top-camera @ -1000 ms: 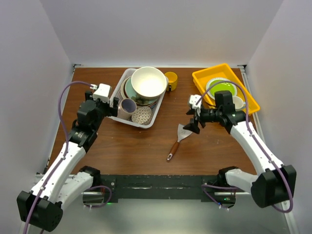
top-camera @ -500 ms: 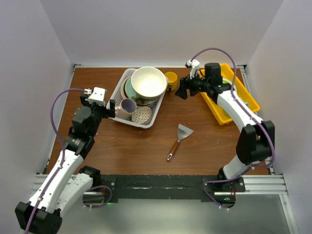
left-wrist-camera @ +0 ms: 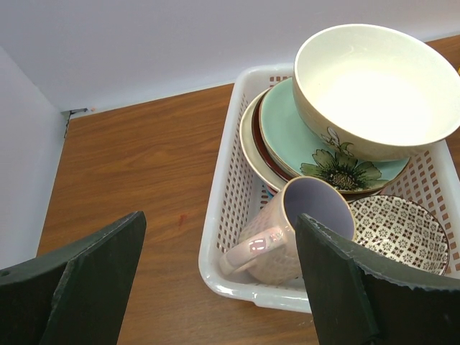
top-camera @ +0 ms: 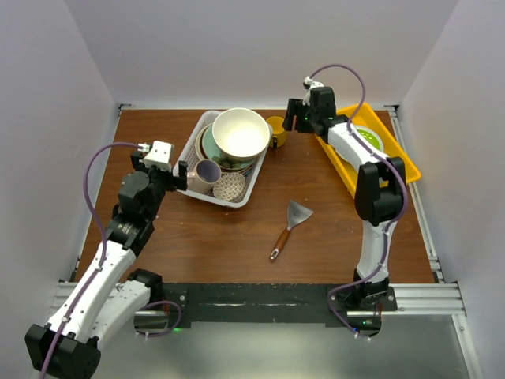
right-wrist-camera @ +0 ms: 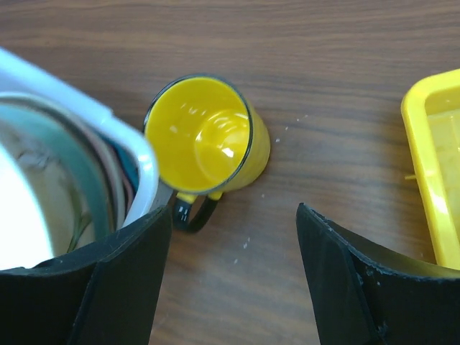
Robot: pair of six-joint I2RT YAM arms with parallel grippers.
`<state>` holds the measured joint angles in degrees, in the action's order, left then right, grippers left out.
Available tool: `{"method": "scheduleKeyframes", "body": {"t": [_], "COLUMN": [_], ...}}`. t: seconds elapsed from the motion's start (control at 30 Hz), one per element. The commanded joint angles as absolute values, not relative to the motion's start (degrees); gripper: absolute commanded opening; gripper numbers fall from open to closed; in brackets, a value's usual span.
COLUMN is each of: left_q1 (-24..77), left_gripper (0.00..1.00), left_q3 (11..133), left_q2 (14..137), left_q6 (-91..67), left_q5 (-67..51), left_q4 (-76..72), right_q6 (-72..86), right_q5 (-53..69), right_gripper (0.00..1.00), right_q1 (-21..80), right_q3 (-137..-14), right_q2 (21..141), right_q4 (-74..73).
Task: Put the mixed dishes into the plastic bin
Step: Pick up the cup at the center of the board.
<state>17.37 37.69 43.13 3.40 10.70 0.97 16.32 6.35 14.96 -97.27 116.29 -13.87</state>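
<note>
My right gripper (right-wrist-camera: 231,215) gapes empty above the glossy, dark-rimmed yellow mug (right-wrist-camera: 208,136) near the table's (top-camera: 237,237) far edge; left gripper (left-wrist-camera: 219,219) gapes too.

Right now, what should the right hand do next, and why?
Probably lower around the yellow mug and close. The mug stands on the table just outside the bin, and the right hand hangs open above it.
</note>
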Motion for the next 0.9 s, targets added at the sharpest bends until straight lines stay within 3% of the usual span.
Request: {"method": "scheduleKeyframes", "body": {"t": [0.0,0.2,0.23,0.4,0.47,0.73,0.77,0.87], "left_q1": [17.05,17.05,17.05,17.05,17.05,17.05,17.05,17.05], "left_gripper": [0.9,0.9,0.9,0.9,0.9,0.9,0.9,0.9], "left_q3": [37.71,37.71,37.71,37.71,37.71,37.71,37.71,37.71], "left_q2": [43.42,43.77,43.77,43.86,43.86,43.68,43.68,43.59], "left_q6": [2.02,2.02,2.02,1.93,2.02,1.93,1.93,1.93], "left_q5": [10.99,10.9,10.9,10.72,10.63,10.55,10.55,10.55], "left_q4": [-1.93,-1.93,-2.02,-2.02,-2.02,-2.02,-2.02,-2.02], "right_q6": [19.77,18.64,18.2,16.79,15.65,14.42,13.89,13.36], "right_q5": [0.53,-5.95,-6.15,-9.93,-10.64,-13.53,-13.45,-13.89], "right_gripper": [0.72,0.67,0.6,0.55,0.44,0.16,0.08,0.0], "right_q1": [16.52,18.01,18.19,18.54,18.54,18.46,18.46,18.28], "right_q3": [-104.67,-111.44,-111.79,-112.06,-111.62,-108.29,-108.11,-106.53], "right_q2": [120.75,128.4,128.84,130.25,130.25,127.8,127.44,125.78], "right_q4": [-12.57,-14.59,-13.81,-13.63,-13.1,-11.43,-11.16,-9.94]}}
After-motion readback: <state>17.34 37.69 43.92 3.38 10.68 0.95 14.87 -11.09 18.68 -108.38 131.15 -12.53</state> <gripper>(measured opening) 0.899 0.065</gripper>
